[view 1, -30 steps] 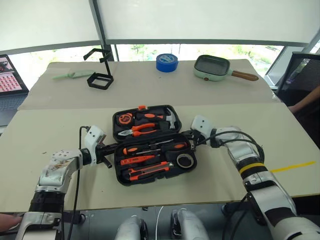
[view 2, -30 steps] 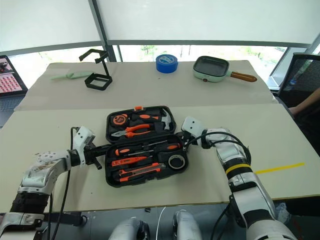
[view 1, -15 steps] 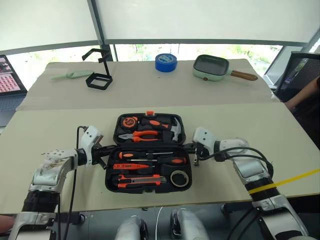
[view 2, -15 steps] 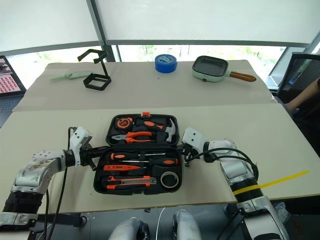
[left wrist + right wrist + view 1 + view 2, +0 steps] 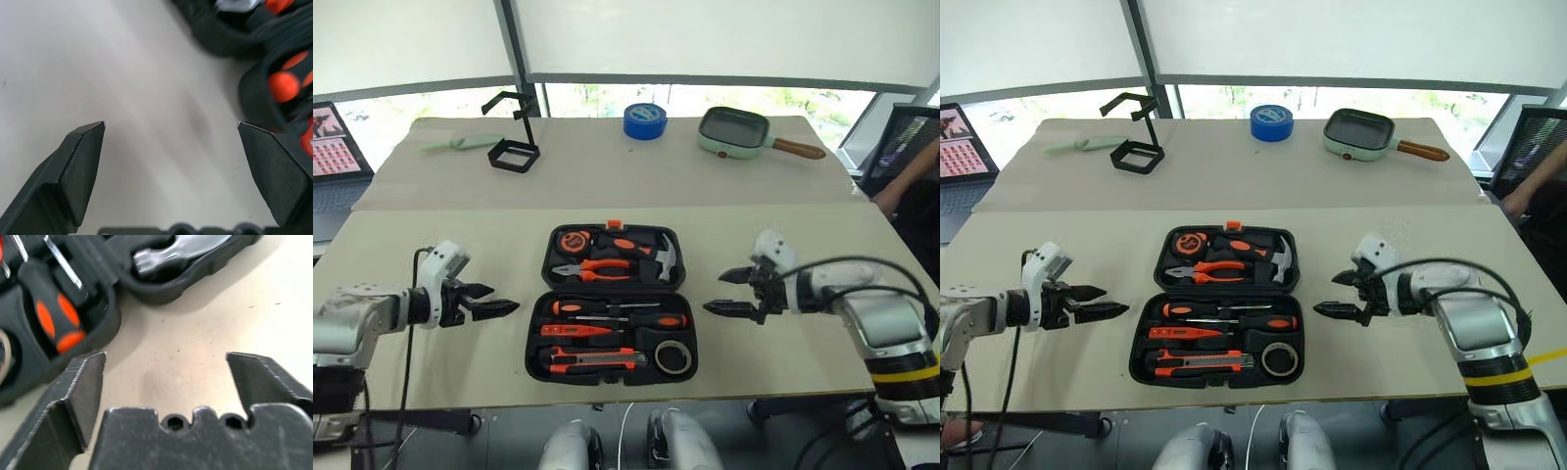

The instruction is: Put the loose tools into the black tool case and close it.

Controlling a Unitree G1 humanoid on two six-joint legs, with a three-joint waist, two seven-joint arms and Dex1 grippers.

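The counter (image 5: 431, 372) carries the black tool case (image 5: 612, 304), lying open with the tools apparently all seated in its slots. The left claw (image 5: 494, 302) and right claw (image 5: 729, 291) flank the case, both wide and empty. A proud screwdriver (image 5: 617, 320) could block the lid from latching.

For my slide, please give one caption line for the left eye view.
Open black tool case lies on the table, tools inside, between the open left gripper and right gripper.

Beige tables (image 5: 822, 235) stand before bright windows (image 5: 597, 98) with white blinds (image 5: 705, 39).
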